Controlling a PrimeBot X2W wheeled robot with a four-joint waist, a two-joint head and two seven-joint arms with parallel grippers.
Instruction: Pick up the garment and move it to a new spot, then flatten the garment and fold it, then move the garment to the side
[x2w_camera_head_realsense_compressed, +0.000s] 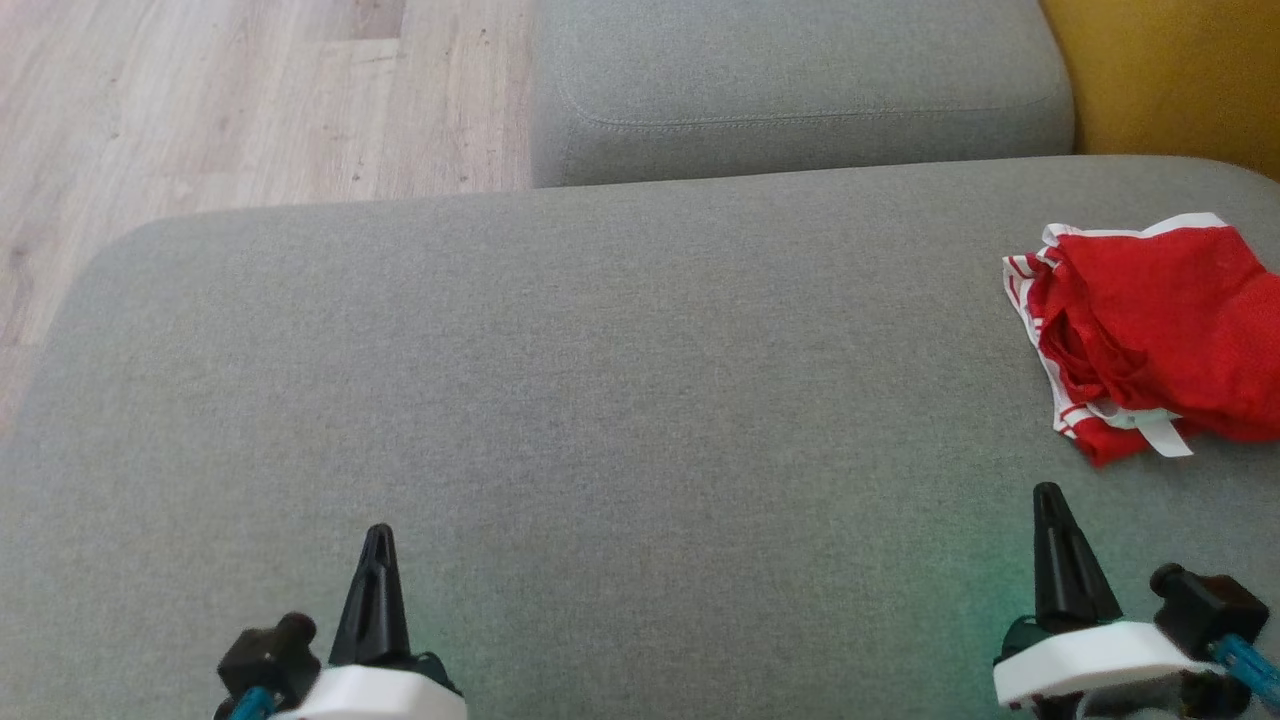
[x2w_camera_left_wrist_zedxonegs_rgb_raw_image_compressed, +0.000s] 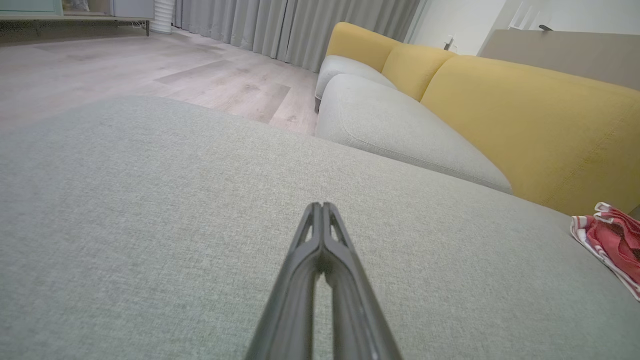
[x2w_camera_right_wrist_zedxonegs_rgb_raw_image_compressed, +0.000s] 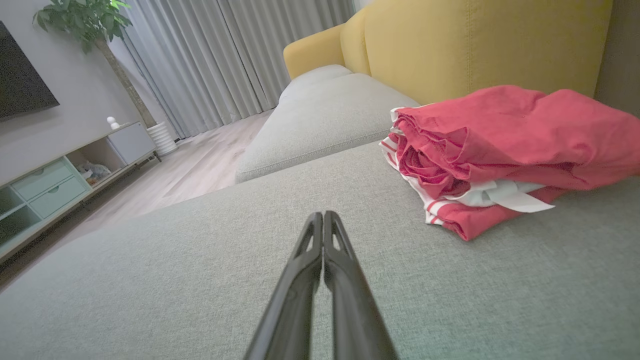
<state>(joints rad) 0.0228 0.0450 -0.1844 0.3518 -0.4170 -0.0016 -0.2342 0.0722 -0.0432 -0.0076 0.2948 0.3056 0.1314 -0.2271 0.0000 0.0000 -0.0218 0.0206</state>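
Red garment (x2w_camera_head_realsense_compressed: 1150, 330) sat crumpled at the grey cushion's (x2w_camera_head_realsense_compressed: 600, 380) right end, by the yellow backrest (x2w_camera_head_realsense_compressed: 1170, 70). Left gripper (x2w_camera_head_realsense_compressed: 379, 532) and right gripper (x2w_camera_head_realsense_compressed: 1047, 493) hung over the cushion's near edge, both pressed together; wood floor (x2w_camera_head_realsense_compressed: 250, 100) beyond.

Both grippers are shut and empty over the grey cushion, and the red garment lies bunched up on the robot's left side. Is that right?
Not quite: the red garment lies bunched up on the robot's right side, beyond the right gripper, as the head view shows. The rest holds: that gripper and the left gripper are shut and empty over the grey cushion.
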